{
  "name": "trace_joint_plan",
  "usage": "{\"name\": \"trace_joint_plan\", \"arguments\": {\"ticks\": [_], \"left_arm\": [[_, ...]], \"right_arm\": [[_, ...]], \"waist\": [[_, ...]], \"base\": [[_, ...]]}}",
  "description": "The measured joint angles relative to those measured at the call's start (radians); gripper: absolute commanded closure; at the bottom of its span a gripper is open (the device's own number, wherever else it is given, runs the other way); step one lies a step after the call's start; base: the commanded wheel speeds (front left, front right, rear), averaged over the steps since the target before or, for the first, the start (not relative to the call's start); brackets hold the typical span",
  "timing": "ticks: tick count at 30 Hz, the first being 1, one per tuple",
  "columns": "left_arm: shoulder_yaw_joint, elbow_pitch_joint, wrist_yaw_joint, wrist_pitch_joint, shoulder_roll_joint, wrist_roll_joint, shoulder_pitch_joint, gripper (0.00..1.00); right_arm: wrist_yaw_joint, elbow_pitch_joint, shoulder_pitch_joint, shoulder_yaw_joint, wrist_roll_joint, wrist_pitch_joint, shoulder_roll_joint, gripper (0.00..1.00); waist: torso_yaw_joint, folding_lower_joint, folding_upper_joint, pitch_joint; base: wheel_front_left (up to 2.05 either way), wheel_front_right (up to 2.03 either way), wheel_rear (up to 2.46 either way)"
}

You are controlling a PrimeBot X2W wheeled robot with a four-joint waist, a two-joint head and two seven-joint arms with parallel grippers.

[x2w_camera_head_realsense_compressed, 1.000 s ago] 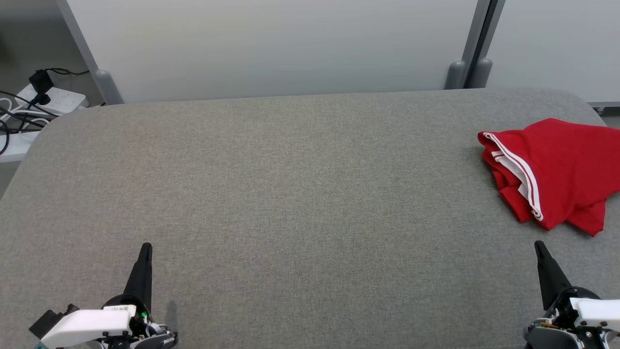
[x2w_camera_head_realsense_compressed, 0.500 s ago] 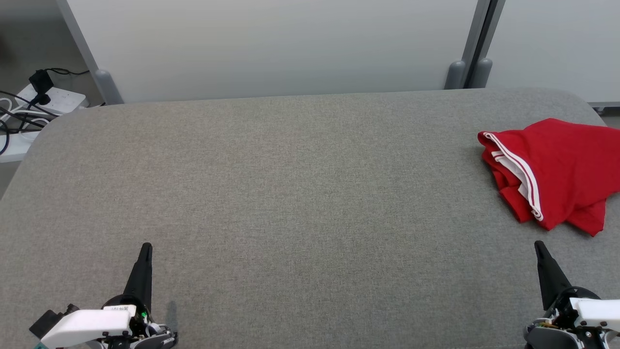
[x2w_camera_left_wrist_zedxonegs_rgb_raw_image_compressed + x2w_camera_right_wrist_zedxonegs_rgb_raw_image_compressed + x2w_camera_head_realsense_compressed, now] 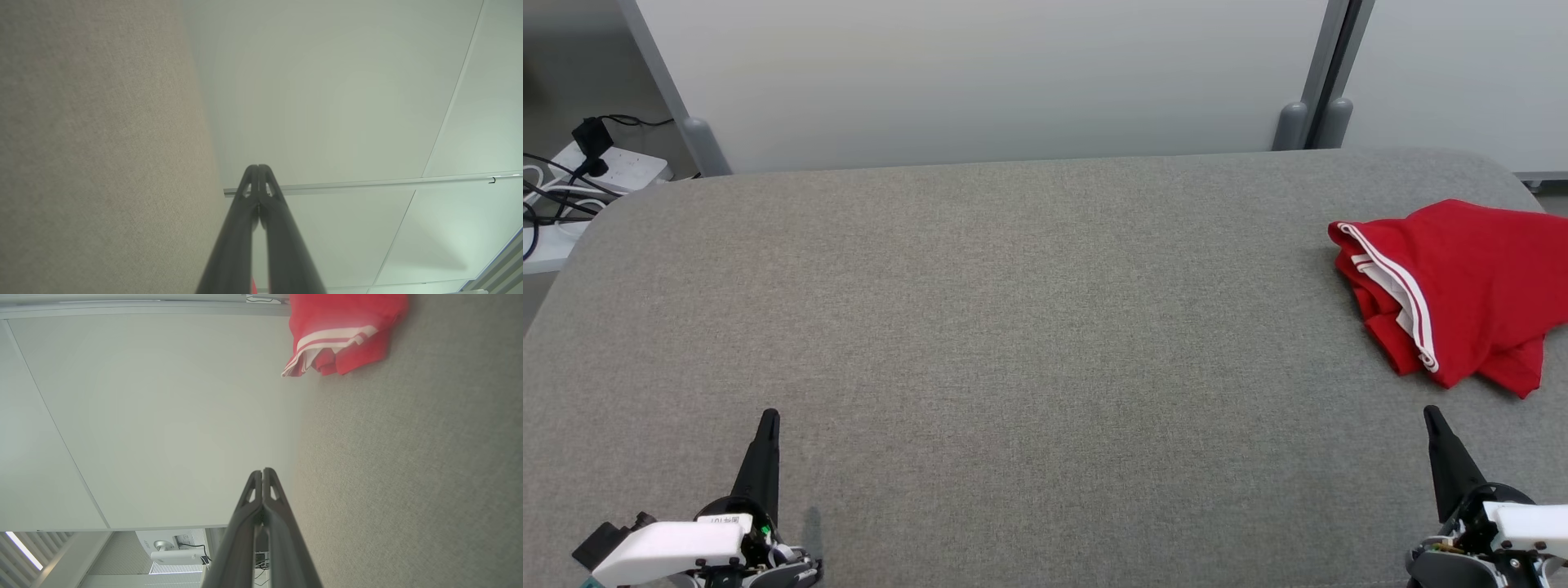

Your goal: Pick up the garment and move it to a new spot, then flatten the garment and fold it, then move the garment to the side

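Garment [image 3: 1474, 282] of crumpled red, white-trimmed cloth lies on grey fabric-covered desk [image 3: 1013, 327]

Nearest, the left hand [image 3: 768, 418] and right hand [image 3: 1429, 412] sit over the desk's near side, each with its two long dark fingers pressed together on nothing. Beyond the right hand and apart from it, the garment lies by the desk's right edge. Farther back stand pale wall panels [image 3: 980, 73], with a white power strip [image 3: 617, 167] at far left.

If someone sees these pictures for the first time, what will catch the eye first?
The red garment with white trim, lying crumpled at the right edge of the grey table, stands out. Next come the left end effector and right end effector, both shut, at the near corners, apart from it.
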Motion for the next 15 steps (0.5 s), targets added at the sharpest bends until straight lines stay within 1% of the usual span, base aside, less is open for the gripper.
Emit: {"name": "trace_joint_plan", "arguments": {"ticks": [15], "left_arm": [[0.000, 0.000, 0.000, 0.000, 0.000, 0.000, 0.000, 1.00]], "right_arm": [[0.000, 0.000, 0.000, 0.000, 0.000, 0.000, 0.000, 1.00]], "waist": [[0.000, 0.0000, 0.0000, 0.000]], "base": [[0.00, 0.00, 0.00]]}}
